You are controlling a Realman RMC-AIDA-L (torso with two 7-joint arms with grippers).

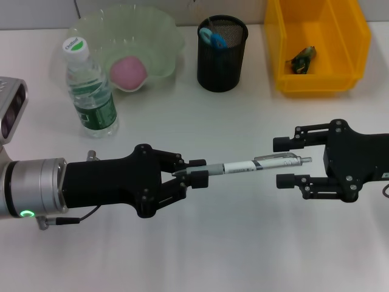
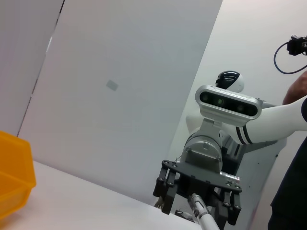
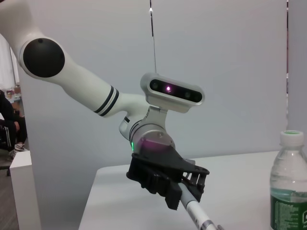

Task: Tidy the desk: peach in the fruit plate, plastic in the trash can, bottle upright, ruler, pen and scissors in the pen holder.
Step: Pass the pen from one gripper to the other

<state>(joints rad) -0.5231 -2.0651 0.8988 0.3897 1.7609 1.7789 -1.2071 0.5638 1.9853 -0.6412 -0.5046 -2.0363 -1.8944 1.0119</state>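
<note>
A silver and black pen hangs level above the middle of the desk. My left gripper is shut on its left end. My right gripper is open, with the pen's clip end between its spread fingers and not touching them. The pink peach lies in the green fruit plate. The bottle stands upright beside the plate. The scissors' blue handles stick out of the black mesh pen holder. A plastic wrapper lies in the yellow trash can. I see no ruler.
The plate, holder and yellow can stand in a row along the desk's far edge. The right wrist view shows my left gripper on the pen with the bottle beside it. The left wrist view faces my right gripper.
</note>
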